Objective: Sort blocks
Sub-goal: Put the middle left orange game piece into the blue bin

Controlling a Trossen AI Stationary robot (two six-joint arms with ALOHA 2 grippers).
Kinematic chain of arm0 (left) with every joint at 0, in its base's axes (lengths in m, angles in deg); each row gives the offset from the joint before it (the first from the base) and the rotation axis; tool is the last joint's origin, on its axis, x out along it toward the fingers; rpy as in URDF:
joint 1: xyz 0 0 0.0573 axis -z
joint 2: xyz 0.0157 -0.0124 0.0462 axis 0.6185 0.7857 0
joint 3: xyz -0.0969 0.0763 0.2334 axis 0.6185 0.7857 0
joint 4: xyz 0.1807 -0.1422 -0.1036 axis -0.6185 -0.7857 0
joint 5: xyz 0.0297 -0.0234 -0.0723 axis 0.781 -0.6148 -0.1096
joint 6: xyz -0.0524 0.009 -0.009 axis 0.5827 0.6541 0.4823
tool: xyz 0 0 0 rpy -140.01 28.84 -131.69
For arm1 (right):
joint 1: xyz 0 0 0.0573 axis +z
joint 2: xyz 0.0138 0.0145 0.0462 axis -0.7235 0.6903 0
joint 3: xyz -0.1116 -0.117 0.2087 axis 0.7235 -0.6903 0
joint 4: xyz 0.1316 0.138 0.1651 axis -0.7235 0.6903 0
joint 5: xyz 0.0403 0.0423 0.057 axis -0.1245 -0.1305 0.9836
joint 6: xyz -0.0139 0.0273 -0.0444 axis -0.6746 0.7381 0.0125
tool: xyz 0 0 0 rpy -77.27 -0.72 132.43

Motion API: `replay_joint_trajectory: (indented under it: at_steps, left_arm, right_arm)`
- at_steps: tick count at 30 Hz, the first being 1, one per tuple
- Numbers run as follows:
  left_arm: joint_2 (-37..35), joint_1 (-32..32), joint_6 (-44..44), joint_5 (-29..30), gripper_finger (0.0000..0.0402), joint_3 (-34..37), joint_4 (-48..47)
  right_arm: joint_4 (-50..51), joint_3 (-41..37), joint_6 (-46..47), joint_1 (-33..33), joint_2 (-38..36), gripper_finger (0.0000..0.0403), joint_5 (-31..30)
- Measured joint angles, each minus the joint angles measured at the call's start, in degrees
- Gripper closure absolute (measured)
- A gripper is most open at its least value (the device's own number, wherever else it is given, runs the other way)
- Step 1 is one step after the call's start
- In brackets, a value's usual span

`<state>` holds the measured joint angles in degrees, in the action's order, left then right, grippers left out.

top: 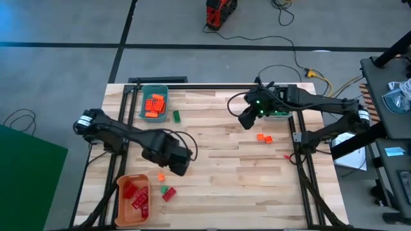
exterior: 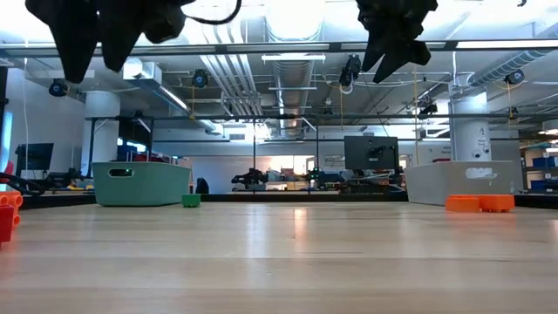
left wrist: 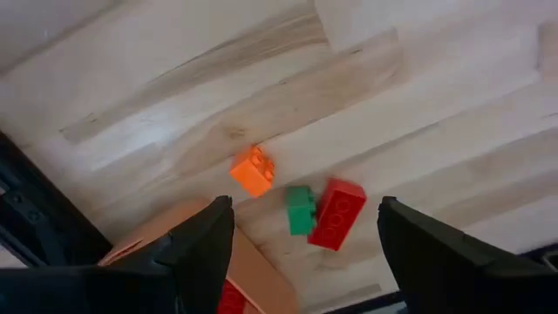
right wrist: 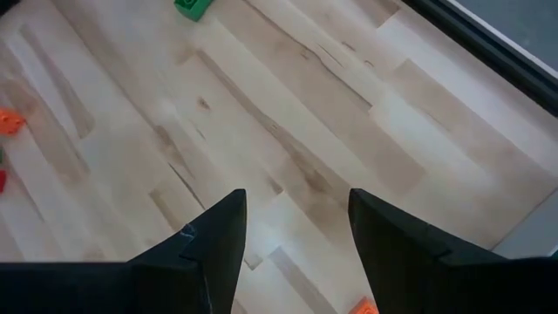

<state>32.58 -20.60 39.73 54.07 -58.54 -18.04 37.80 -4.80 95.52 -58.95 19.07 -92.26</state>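
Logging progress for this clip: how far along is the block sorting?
Mostly sorted: orange blocks fill the teal bin, red ones the orange bin. Both hands are open and empty, the left hand above three loose blocks. Remaining: those, the green block and two orange blocks.

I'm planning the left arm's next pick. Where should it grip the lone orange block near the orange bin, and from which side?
Come straight down and pinch the orange block across its flat side walls. It lies apart from the green block and red block, and the left gripper hangs open above them.
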Motion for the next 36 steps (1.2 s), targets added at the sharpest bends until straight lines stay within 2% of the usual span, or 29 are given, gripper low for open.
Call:
replay_joint_trajectory:
  at_steps: [4,8,15,21,25,36]
  left_arm:
    - [1.3,0.3,0.3,0.6,0.0143,0.3,0.3]
    - [0.1,2.4,4.6,5.4,0.0143,2.0,0.3]
    - [-6.7,8.3,21.8,12.3,0.0143,9.6,5.6]
    - [-8.8,11.4,32.0,10.6,0.0143,18.1,13.5]
    - [-8.7,11.6,32.5,10.3,0.0143,22.0,21.2]
    - [-7.7,11.6,33.5,6.4,0.0143,28.2,23.9]
  right_arm:
    - [0.0,0.0,-0.9,0.0,-0.3,0.0211,0.0]
    - [0.1,0.0,-1.3,0.0,-0.4,0.0206,0.0]
    - [0.0,0.0,-2.3,0.0,-0.4,0.0204,0.0]
    - [-0.1,0.0,-2.8,0.0,-0.3,0.0202,-0.9]
    - [-0.6,0.0,-2.9,0.0,-0.3,0.0202,-0.9]
    - [-1.1,0.0,-2.7,0.0,-0.3,0.0202,-1.0]
